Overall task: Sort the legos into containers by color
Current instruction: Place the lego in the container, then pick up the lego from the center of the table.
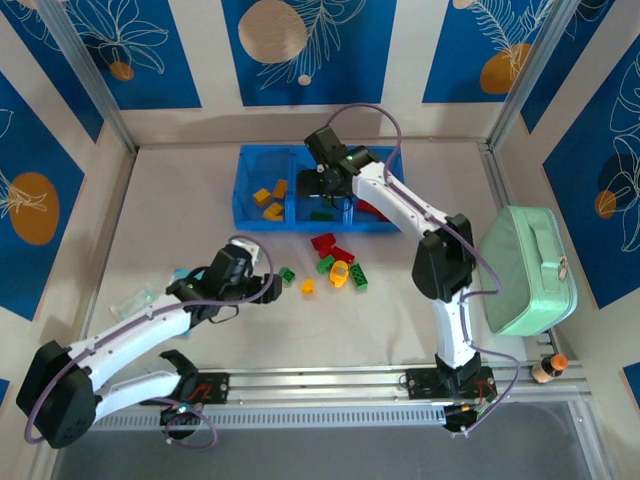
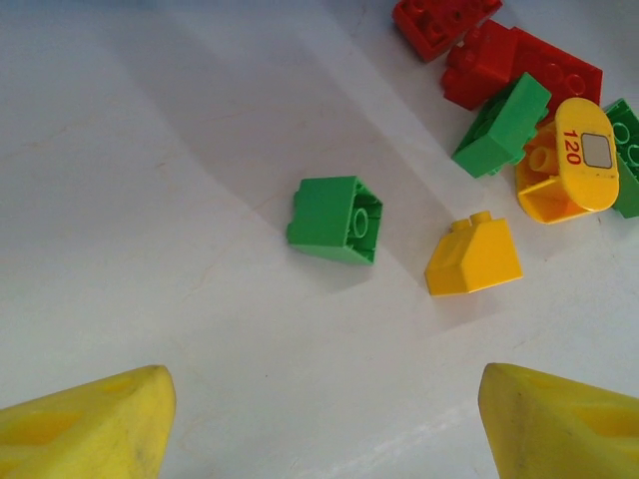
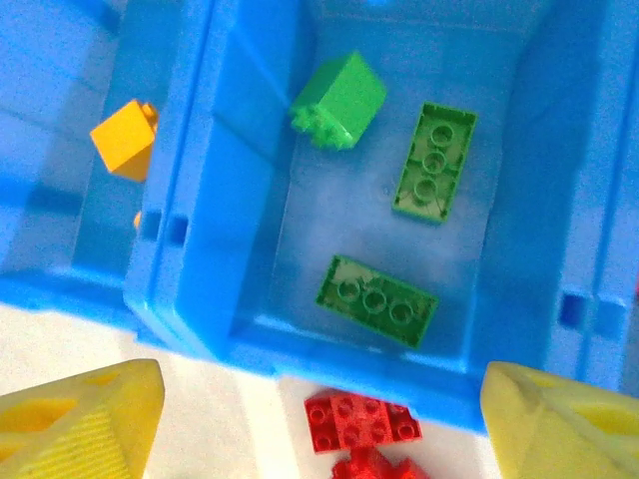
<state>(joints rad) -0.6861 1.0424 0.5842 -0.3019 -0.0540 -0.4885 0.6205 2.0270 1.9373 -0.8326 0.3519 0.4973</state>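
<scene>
Claws both gaping empty, the right claw (image 3: 319, 399) hovering over the middle bin (image 3: 300, 230), the left claw (image 2: 319, 399) lining up over a loose green brick (image 2: 334, 220).

Sorting is looking partway done: the tray of bins (image 1: 243, 190) is sitting near the far edge of the counter (image 2: 150, 150), its middle bin holding three green bricks (image 3: 377, 299), the left bin (image 3: 60, 150) orange pieces (image 3: 125, 140), while red bricks (image 2: 519, 65) and others are lying mid-counter just in front of it. The next move, by my judgement, is calling for the left claw to drop squarely around the green brick and close without nudging the yellow wedge (image 2: 474, 256) just beside it. One yellow piece (image 2: 584, 155) is showing "120" in red; no brand is readable.
</scene>
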